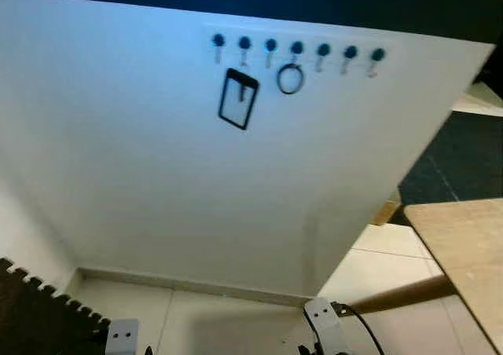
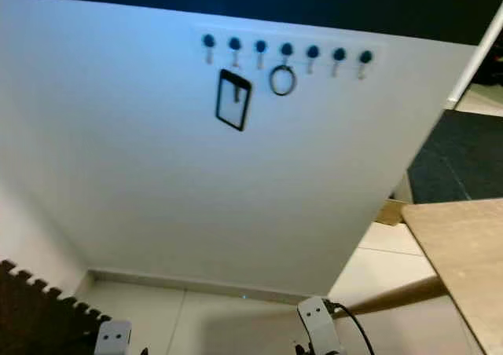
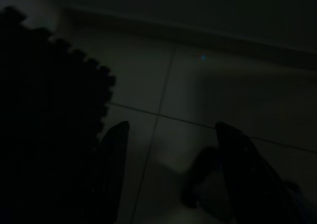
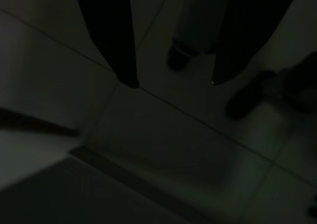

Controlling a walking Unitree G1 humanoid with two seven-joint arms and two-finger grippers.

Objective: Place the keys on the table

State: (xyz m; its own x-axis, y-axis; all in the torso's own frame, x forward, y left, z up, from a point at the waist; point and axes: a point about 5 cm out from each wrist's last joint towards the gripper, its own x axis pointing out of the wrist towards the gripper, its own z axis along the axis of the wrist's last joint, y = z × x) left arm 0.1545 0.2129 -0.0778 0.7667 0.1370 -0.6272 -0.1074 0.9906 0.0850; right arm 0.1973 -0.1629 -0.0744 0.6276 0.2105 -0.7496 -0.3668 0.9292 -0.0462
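Hanging keys (image 1: 290,78) beside table (image 1: 464,245)

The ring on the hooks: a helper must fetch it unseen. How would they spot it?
On the white wall runs a row of seven blue-knobbed hooks. The ring hangs from the fourth from the left: a dark round loop, unlike the rectangular black frame beside it.

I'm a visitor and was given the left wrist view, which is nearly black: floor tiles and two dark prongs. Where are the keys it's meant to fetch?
Observer: On the white wall ahead there is a row of hooks. A ring hangs from one of them, probably the keys.
Operator: Where should they go?
Observer: A wooden table stands to the robot's right.
Operator: Is the other arm busy?
Observer: No. The right pincer hangs open over the floor tiles, holding nothing.
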